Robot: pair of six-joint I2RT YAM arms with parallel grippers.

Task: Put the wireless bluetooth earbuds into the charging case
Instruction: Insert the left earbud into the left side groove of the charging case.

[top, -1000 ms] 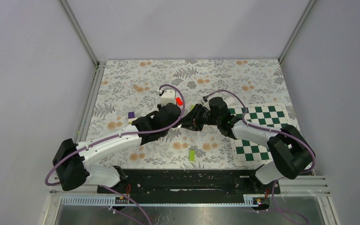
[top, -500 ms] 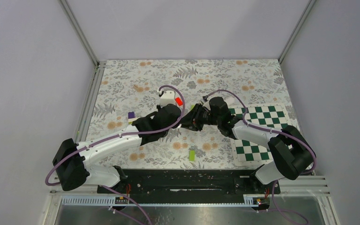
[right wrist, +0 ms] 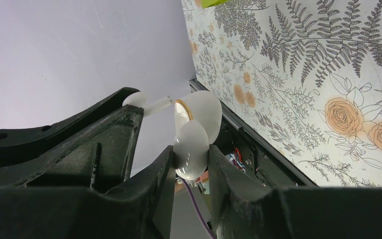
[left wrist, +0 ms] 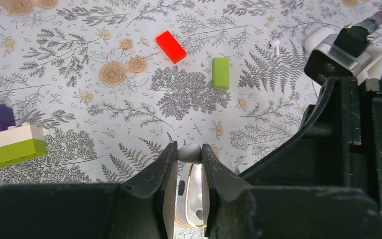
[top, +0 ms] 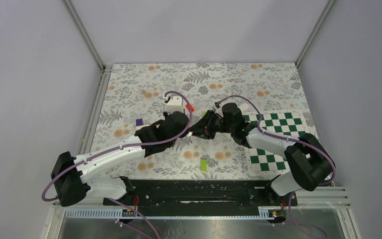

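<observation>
The left pincer (left wrist: 189, 155) is clenching one earbud (left wrist: 190, 152) right at its fingertips, the rounded head peeking out between the two pads, up in the air over the worktop (left wrist: 79, 99). Meeting it there, the right pincer (right wrist: 191, 152) is grasping the charging case (right wrist: 198, 122) by its lower shell. The lid is hanging open and the gold-rimmed mouth is facing the bud. From the right wrist view the bud's stem is pointing straight at that rim and sitting just beside it; whether it is touching, I cannot tell. The second earbud (left wrist: 274, 45) is lying loose on the worktop near the right arm's wrist, beyond the green block (left wrist: 221, 72) and the red block (left wrist: 171, 47), waiting its turn.

As for handling, I'm judging both pieces to be feather-light, hard and glossy. That means slippery, and ready to squirt out of a pinch that is off-centre or too fierce. The bud looks best held across its head, as it is being held, leaving the stem free to lead into its well. The case looks best gripped on the flat flanks of the base, clear of the lid and hinge. The hinge is probably the delicate part, so any pushing ought to be going straight down into the well, never sideways against the lid. The well seems a snug fit, so the stem's angle is going to matter more than force.
</observation>
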